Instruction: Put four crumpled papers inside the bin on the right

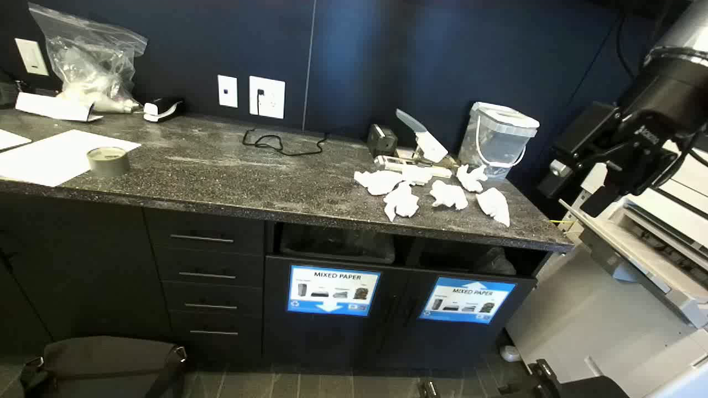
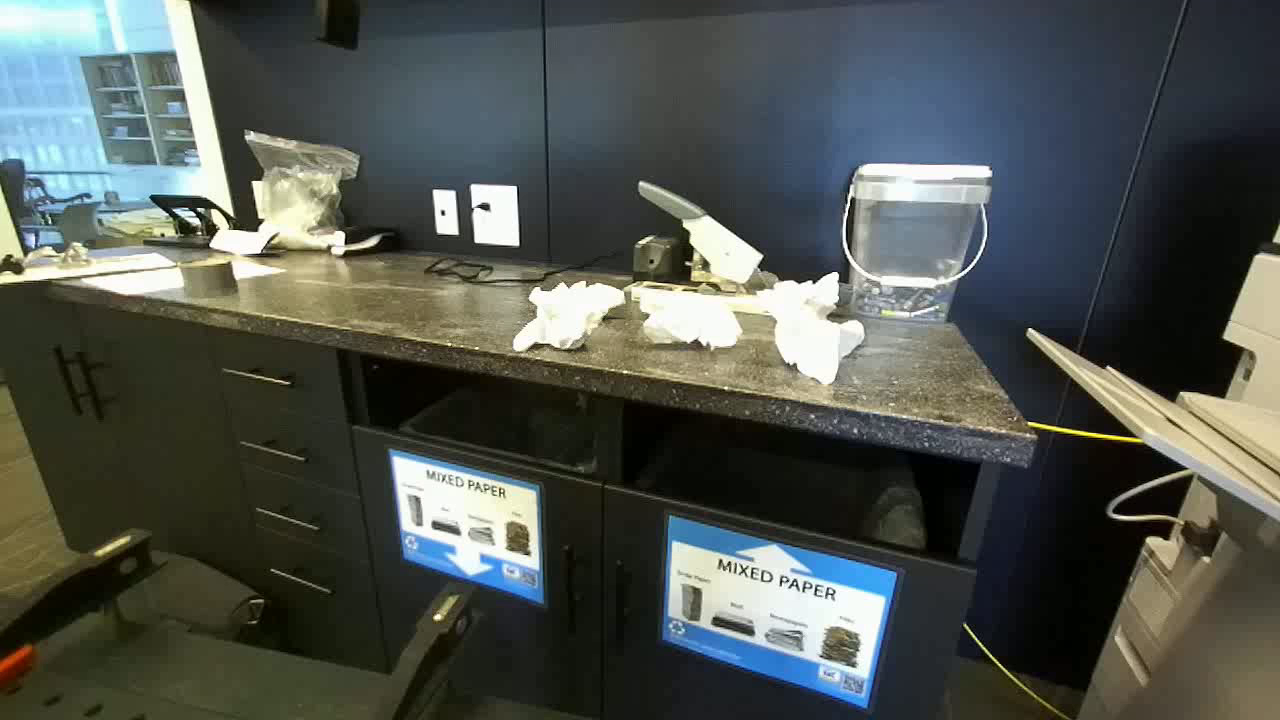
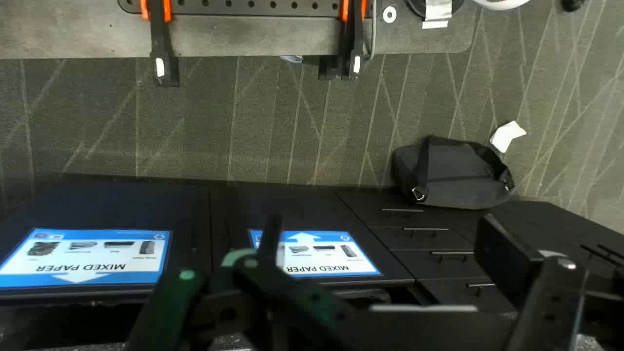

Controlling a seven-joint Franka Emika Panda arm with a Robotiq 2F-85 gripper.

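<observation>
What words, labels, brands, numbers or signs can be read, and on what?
"MIXED PAPER", with white down arrow: left cabinet sign, in both exterior views.
"MIXED PAPER", with white up arrow: right cabinet sign, likewise.
Too small or blurred: small print on both signs; lettering on the hand.

Arm (image 1: 683, 36), in an exterior view: rounded, silvery-grey segment, then blk. wrist section (image 1: 672, 77). Hand (image 1: 577, 192): mostly blk., w/ sm. white lettering (image 1: 646, 134), too tiny to read; wrist view adds angular links (image 3: 297, 297), 1 tinted green, pale round screw heads (image 3: 566, 263) & blocky fingertips (image 3: 499, 248).
</observation>
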